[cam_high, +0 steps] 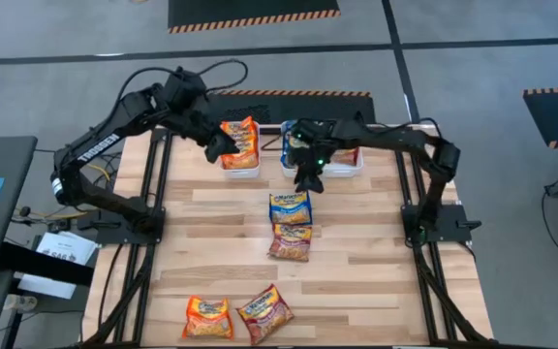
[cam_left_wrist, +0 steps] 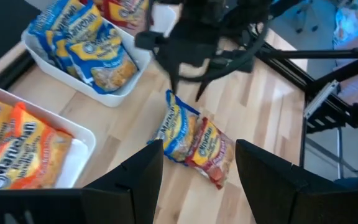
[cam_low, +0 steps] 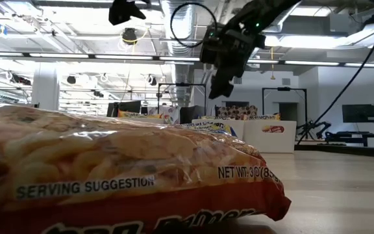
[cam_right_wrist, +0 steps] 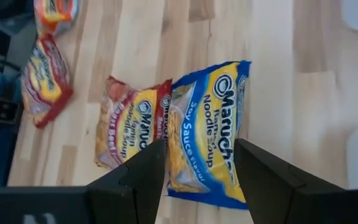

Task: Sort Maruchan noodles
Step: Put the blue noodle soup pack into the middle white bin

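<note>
Right gripper: I am seeing it hovering over the table just above the blue packet, fingers spread apart and holding nothing; in the right wrist view the two dark fingers are framing that blue packet.
Left gripper: I am seeing it hanging by the orange bin at the back of the table, fingers parted and empty in the left wrist view.
Blue packet: it is lying flat mid-table, its edge touching the red packet on the near side.
Red packet: it is lying flat, touching the blue one.
Orange bin: it is holding orange packets, stacked.
Blue bin: it is holding several blue packets, just beside the orange bin.
Third bin: the right arm is covering most of it; I can see red packets in it from above.
Front packets: an orange one and a red one are lying near the table's front edge, well apart from the bins.
</note>
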`<state>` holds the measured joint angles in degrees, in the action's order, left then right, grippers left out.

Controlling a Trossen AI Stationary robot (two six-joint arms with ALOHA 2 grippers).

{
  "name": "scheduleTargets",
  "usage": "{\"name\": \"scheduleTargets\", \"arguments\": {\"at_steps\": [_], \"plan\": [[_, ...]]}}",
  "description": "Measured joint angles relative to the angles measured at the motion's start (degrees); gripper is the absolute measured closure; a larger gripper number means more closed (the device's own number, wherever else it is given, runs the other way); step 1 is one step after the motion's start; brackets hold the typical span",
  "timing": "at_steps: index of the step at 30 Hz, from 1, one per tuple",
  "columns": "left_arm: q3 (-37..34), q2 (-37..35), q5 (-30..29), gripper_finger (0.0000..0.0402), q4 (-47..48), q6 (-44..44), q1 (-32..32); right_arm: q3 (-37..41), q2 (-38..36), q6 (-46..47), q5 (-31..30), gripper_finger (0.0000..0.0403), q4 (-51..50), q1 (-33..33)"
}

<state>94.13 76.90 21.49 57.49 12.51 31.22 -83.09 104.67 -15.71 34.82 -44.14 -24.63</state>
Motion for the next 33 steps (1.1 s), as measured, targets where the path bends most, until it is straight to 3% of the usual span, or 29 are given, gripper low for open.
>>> {"name": "scheduleTargets", "arguments": {"at_steps": [9,26,33], "plan": [[0.0,0.0,-5.8,0.0214,0.0,0.9,-4.7,0.0,6.7,-1.2,-2.0,0.0189,2.3,0.7],[0.0,0.0,-8.5,0.0214,0.1,0.8,-6.7,-0.1,12.7,-0.5,-4.0,0.0190,2.0,3.2],[0.0,0.0,-10.3,0.0214,1.3,0.6,-6.7,-0.1,12.4,-0.7,-6.4,0.0243,1.8,4.0]]}}
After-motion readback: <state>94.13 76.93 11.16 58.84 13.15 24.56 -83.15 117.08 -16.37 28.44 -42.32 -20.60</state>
